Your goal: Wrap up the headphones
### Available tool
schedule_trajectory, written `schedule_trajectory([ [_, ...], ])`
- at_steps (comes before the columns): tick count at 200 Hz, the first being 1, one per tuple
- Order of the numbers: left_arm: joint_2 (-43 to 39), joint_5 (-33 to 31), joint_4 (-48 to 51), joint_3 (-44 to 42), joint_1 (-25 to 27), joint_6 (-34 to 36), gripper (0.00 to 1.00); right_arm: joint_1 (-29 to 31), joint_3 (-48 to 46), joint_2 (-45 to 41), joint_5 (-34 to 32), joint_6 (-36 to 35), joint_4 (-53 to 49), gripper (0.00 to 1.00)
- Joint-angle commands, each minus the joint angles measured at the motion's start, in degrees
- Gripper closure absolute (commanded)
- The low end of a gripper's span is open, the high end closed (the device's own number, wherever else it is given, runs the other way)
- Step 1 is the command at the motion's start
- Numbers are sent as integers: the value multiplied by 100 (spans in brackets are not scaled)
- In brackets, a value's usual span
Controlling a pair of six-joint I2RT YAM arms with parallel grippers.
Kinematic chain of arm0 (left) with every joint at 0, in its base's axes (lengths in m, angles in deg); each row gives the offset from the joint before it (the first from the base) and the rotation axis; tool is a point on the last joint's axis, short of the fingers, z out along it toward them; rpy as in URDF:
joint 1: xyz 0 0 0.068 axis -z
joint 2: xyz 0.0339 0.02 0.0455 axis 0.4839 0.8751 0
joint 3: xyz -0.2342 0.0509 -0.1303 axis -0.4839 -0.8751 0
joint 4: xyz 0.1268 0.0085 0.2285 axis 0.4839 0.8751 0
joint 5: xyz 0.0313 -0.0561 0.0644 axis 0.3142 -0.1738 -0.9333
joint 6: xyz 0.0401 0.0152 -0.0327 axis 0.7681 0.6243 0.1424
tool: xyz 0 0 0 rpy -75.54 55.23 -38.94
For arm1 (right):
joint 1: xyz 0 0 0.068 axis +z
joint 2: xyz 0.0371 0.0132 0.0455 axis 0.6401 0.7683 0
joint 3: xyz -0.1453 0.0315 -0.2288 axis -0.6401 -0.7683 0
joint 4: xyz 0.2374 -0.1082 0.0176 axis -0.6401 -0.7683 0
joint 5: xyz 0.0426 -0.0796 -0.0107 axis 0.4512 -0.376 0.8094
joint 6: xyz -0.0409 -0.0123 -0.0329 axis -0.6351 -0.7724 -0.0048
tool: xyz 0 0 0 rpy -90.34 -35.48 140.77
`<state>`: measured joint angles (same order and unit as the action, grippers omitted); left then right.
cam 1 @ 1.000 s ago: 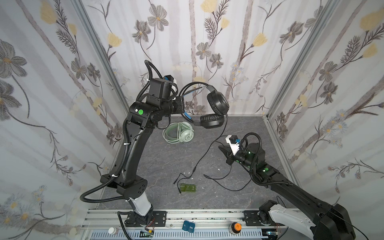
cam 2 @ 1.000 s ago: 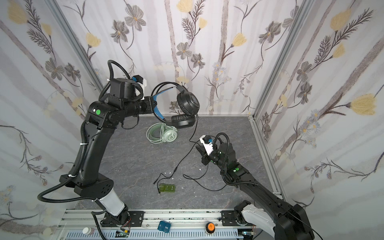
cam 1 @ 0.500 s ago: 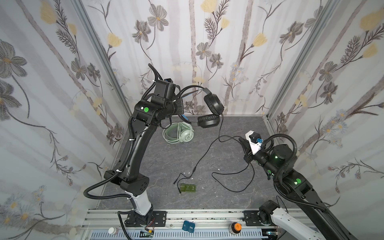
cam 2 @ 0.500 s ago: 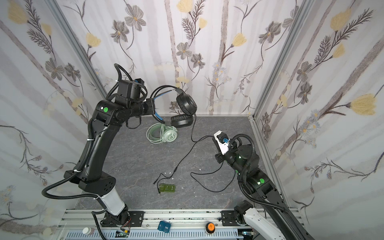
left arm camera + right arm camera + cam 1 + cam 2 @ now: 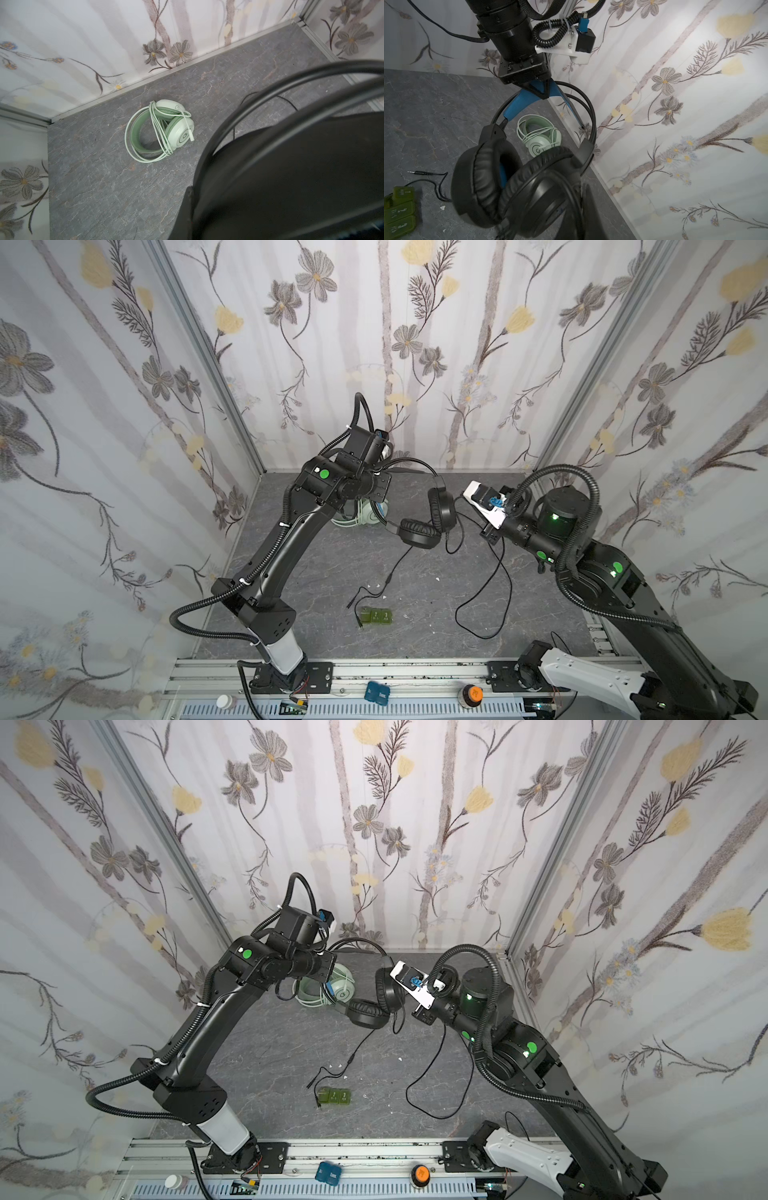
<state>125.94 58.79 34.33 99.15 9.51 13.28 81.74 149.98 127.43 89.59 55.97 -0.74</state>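
Black arms (image 5: 286,539), green joint lights (image 5: 323,474), ribbed black hoses (image 5: 195,628), white bases (image 5: 286,652), seemingly blue wrist plugs (image 5: 494,502)

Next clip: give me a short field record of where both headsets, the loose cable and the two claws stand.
left claw: shut on the blue headband of the black headphones, held above the table
right claw: shut on the black cable beside the ear cups
black cable: unwound, loops trailing on table, plug near green blocks
mint headphones: lying by back wall, own cable wound around them
progress: mint wrapped, black not yet
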Motion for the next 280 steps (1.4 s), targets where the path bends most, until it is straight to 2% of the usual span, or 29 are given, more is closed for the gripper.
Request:
schedule_trajectory([
  [1, -183, 144, -330, -275, 177, 320, 100, 39, 40, 175, 16, -184, 116, 100],
  [38, -519, 538, -520, -785, 389, 405, 100, 30, -16, 465, -316, -183, 318, 100],
  [83, -757, 971, -645, -1095, 448, 344, 100, -24, -364, 527, -683, -55, 637, 93],
  [131, -872, 1253, -749, -1246, 461, 310, 100, -215, -523, 505, -796, -4, 764, 82],
  [196, -953, 1442, -874, -1378, 454, 247, 100, -479, -689, 344, -610, 108, 944, 60],
  [280, -1089, 1973, -1049, -1372, 463, 0, 100, -870, -1089, 232, -22, 481, 1344, 58],
])
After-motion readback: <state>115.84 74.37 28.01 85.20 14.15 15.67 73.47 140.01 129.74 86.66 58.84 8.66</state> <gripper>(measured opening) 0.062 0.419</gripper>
